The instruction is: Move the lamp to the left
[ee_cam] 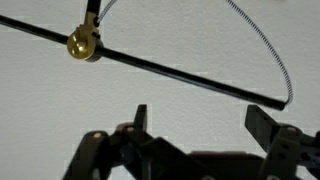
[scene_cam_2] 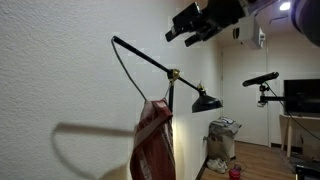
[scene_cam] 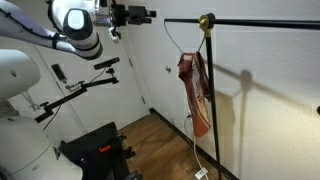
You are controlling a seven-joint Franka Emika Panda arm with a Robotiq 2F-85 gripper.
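Note:
The lamp is a floor lamp with a thin black arm [scene_cam: 260,23], a brass joint [scene_cam: 205,21] and a black pole. In an exterior view its arm [scene_cam_2: 140,56] slopes down past the brass joint [scene_cam_2: 173,74] to a black shade [scene_cam_2: 207,102]. A red cloth [scene_cam: 195,88] hangs from the lamp and also shows in an exterior view [scene_cam_2: 152,145]. My gripper [scene_cam: 143,15] is open and empty. In the wrist view the arm [ee_cam: 170,73] and joint [ee_cam: 84,43] lie beyond my open fingers [ee_cam: 200,122].
A striped cord [ee_cam: 264,48] loops from the lamp arm's end. A black boom stand [scene_cam: 80,88] and black equipment [scene_cam: 95,150] are on the floor. A white wall is right behind the lamp. A bin [scene_cam_2: 222,135] and a desk with a monitor [scene_cam_2: 300,97] stand further off.

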